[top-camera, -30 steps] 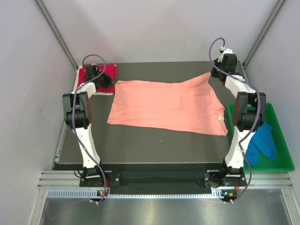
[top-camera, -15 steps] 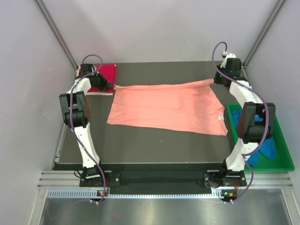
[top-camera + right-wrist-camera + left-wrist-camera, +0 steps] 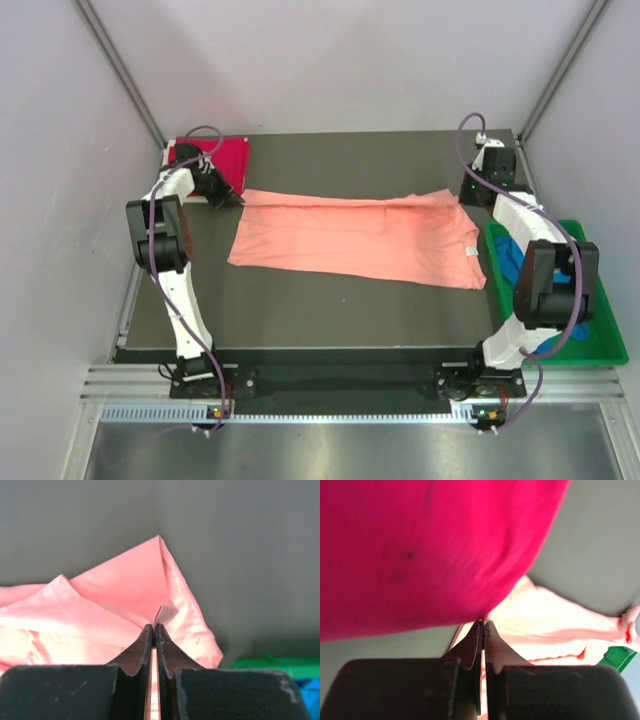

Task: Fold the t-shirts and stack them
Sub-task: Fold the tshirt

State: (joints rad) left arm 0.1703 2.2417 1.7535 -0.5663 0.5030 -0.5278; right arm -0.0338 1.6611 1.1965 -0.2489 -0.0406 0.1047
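**Two robot arms pinch the far corners of a salmon-pink t-shirt, partway through a fold**

A salmon-pink t-shirt (image 3: 360, 240) lies spread across the middle of a dark table (image 3: 300, 310), its length running left to right. A narrow band along its far edge is already doubled over toward the near side.

The left gripper (image 3: 232, 198) is at the shirt's far-left corner. Its jaws are pressed together on a thin sliver of pink cloth. The right gripper (image 3: 466, 192) is at the far-right corner, and its jaws also pinch a small peak of the same fabric.

A crimson-red t-shirt (image 3: 225, 155) lies folded in the table's far-left corner, just beyond the left gripper. A blue t-shirt (image 3: 510, 258) sits bunched in a green tray (image 3: 600, 345) at the right edge of the table, partly hidden by the right arm.

This looks like the first lengthwise fold of the pink shirt, with the blue one not yet started. The next move calls for both arms to carry their corners toward the near edge together and at the same height, so the cloth lies down flat. Uneven pulling could skew or wrinkle the fold.
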